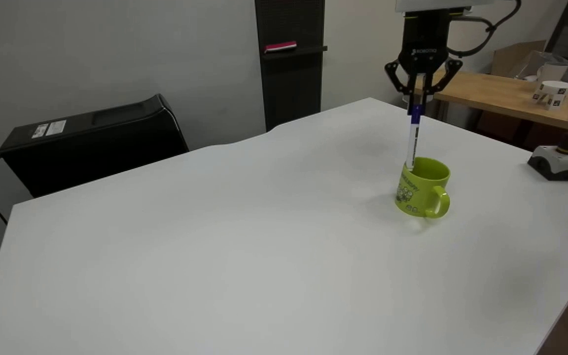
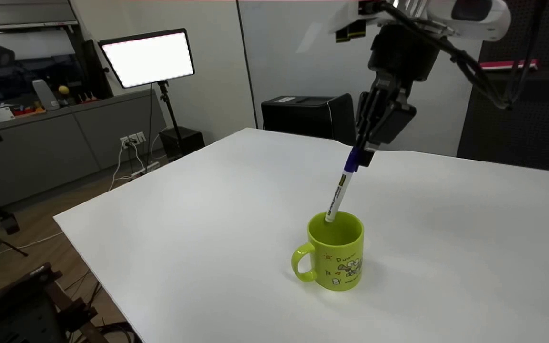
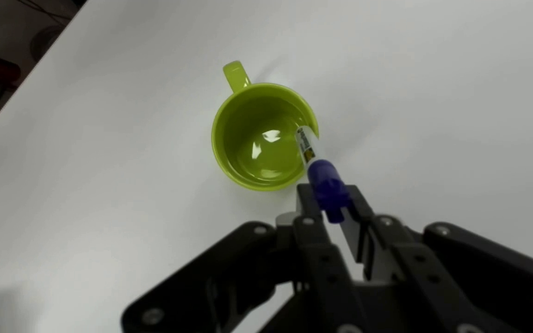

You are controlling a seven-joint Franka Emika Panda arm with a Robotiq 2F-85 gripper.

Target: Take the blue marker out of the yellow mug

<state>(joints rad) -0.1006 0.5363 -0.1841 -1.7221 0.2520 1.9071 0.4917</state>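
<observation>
The yellow-green mug (image 1: 417,199) stands upright on the white table; it also shows in an exterior view (image 2: 339,267) and in the wrist view (image 3: 236,138). My gripper (image 1: 416,109) is above the mug and shut on the blue cap of a white-bodied marker (image 1: 413,140). The gripper (image 2: 363,156) and the tilted marker (image 2: 340,190) show there too. The marker's lower end is at about rim height at the mug's opening, near its inner wall; I cannot tell if it touches. In the wrist view the cap (image 3: 325,180) sits between the fingertips (image 3: 331,199).
The white table (image 1: 215,246) carries a grey-and-black button box (image 1: 557,162) near its edge. A black box-shaped device (image 1: 101,143) stands behind the far edge, and a wooden table (image 1: 491,91) stands behind on the right. A lit lamp panel (image 2: 148,58) stands beyond the table.
</observation>
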